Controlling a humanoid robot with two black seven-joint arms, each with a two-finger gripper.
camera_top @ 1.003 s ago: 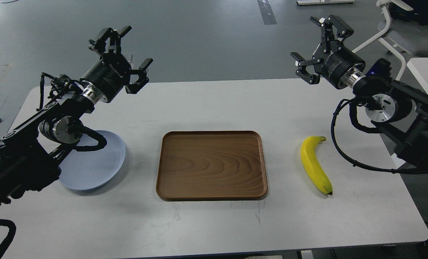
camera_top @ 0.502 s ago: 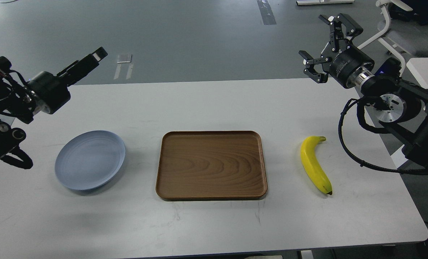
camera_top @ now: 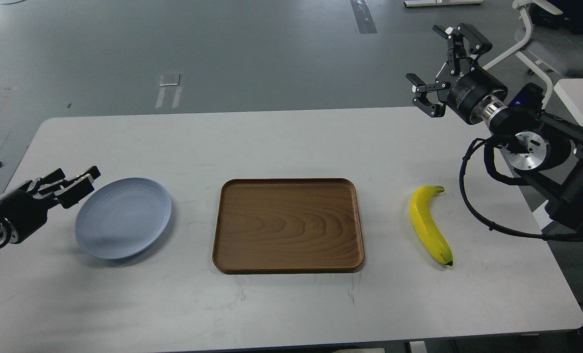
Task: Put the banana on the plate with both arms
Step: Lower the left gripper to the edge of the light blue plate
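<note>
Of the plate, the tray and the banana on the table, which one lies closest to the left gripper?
The plate, round and pale blue-grey: the left gripper sits just off its left rim. The wooden tray lies mid-table and the banana far right.

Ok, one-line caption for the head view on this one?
Banana lies right of the wooden tray, plate left; left claw beside the plate, right claw open and raised.
</note>
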